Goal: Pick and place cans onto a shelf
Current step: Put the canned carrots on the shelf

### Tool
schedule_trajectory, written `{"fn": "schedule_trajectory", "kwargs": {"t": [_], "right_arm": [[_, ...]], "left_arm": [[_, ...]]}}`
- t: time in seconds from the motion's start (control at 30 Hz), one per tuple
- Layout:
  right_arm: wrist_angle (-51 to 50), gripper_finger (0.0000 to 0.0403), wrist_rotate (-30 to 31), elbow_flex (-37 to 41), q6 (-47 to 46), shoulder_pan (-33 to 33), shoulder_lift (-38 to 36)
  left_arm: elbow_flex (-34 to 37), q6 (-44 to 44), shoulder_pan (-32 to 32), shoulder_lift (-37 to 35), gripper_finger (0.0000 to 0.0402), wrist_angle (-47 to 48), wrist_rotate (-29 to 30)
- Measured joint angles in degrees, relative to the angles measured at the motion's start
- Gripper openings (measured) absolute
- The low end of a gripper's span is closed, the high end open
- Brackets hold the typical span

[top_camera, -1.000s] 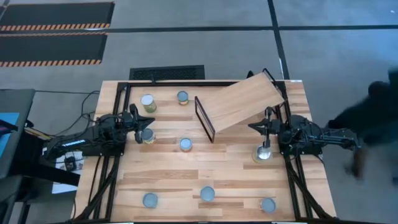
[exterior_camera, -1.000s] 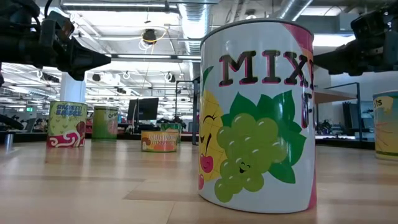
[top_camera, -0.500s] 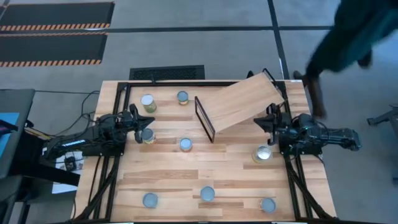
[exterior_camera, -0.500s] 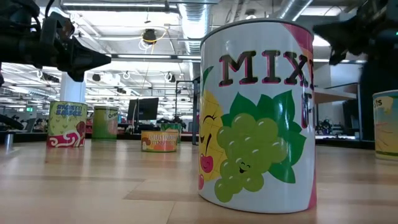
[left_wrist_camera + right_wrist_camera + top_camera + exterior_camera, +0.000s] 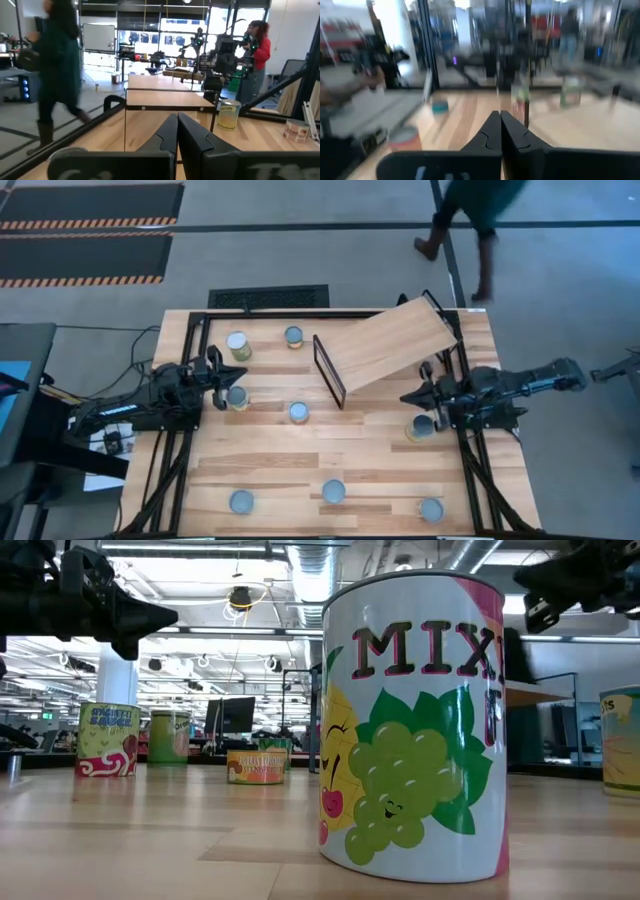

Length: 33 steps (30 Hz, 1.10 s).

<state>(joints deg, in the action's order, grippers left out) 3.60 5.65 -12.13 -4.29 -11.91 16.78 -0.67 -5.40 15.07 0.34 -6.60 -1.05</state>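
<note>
We see the shelf (image 5: 390, 346) lying tilted across the far right part of the surface (image 5: 270, 465), with its black frame (image 5: 329, 371) at the end toward the middle. Eight cans stand on the surface, none on the shelf. The right claw (image 5: 406, 396) is above the surface near the right edge, its fingers together and holding nothing; one can (image 5: 422, 425) stands just beside it. The left claw (image 5: 244, 377) is at the left side, fingers together too, near another can (image 5: 237, 397). A person (image 5: 470, 220) walks on the floor behind.
</note>
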Motion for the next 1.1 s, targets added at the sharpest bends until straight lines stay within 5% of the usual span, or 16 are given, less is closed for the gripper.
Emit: {"fn": "schedule_trajectory", "kwargs": {"t": [0.17, 0.47, 1.1], "right_arm": [[-11.6, 0.0018, 4.9, -7.7, -12.2, -5.7, 10.7], [-32.7, 0.0060, 4.8, -21.4, -36.7, -11.2, 26.0], [-70.0, 0.0173, 4.3, -45.3, -62.1, -21.6, 52.3]], "left_arm": [[0.0, 0.0, 0.0, 0.0, 0.0000, 0.8, -0.1], [0.0, 1.6, 0.0, 0.0, 0.0000, 1.1, -0.1], [0.0, 2.6, 0.0, 0.0, 0.0000, 4.3, 0.0]]}}
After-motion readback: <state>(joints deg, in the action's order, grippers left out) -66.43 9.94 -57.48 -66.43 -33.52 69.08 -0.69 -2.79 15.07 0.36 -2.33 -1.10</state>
